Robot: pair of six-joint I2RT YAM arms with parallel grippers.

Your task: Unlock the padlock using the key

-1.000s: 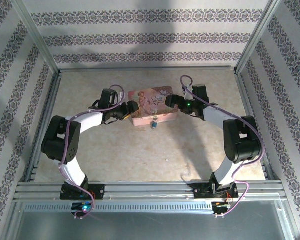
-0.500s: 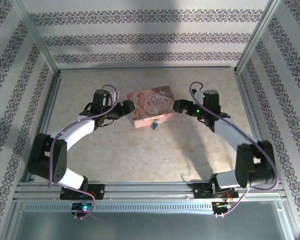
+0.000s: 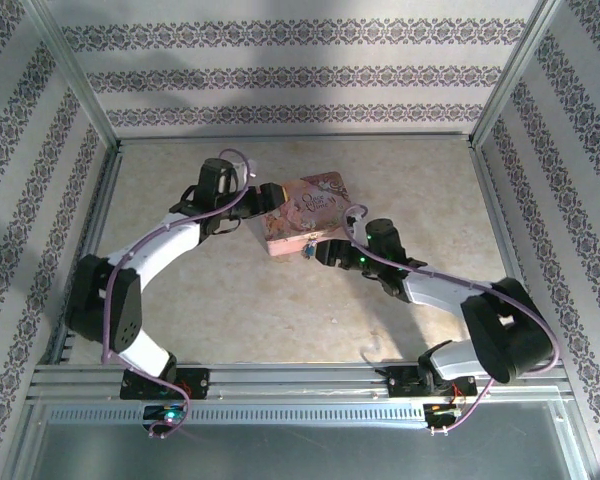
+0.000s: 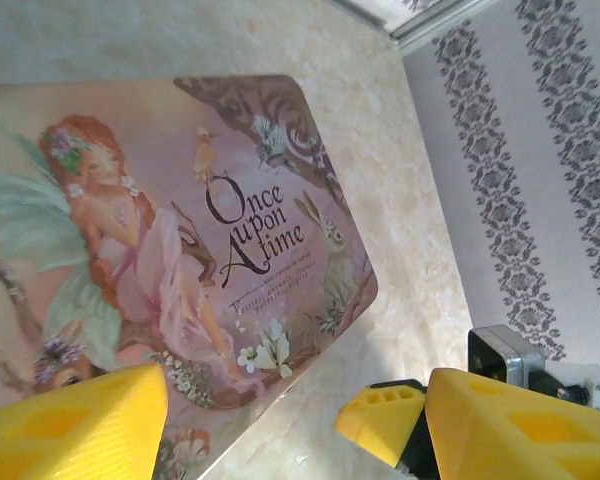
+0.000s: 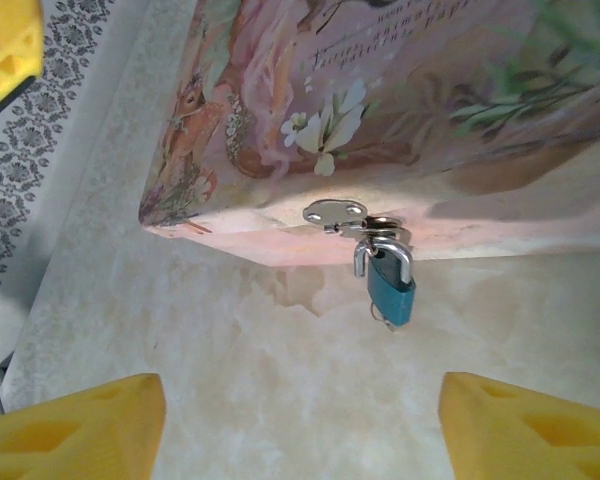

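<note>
The pink tin (image 3: 315, 205) lies at the middle back of the table. From the hasp (image 5: 337, 212) on its front wall hangs the small blue padlock (image 5: 392, 287) (image 3: 307, 247). The left leg of its silvery shackle (image 5: 383, 250) ends free beside the body. A thin grey sliver, the key (image 5: 381, 314), pokes out under the body. My right gripper (image 5: 300, 440) (image 3: 325, 253) is open, above the table in front of the padlock and apart from it. My left gripper (image 4: 250, 430) (image 3: 268, 197) is open over the tin's left end, one finger (image 4: 70, 420) above the lid (image 4: 160, 230).
Patterned walls (image 3: 300, 75) and a metal frame (image 3: 80, 90) close in the beige table (image 3: 280, 310) on three sides. A yellow finger of the left gripper (image 5: 5, 45) shows beyond the tin's far corner in the right wrist view.
The right arm swung from the tin's right end round to its front, facing the padlock. The tin turned slightly. The left gripper stayed at the tin's left end.
</note>
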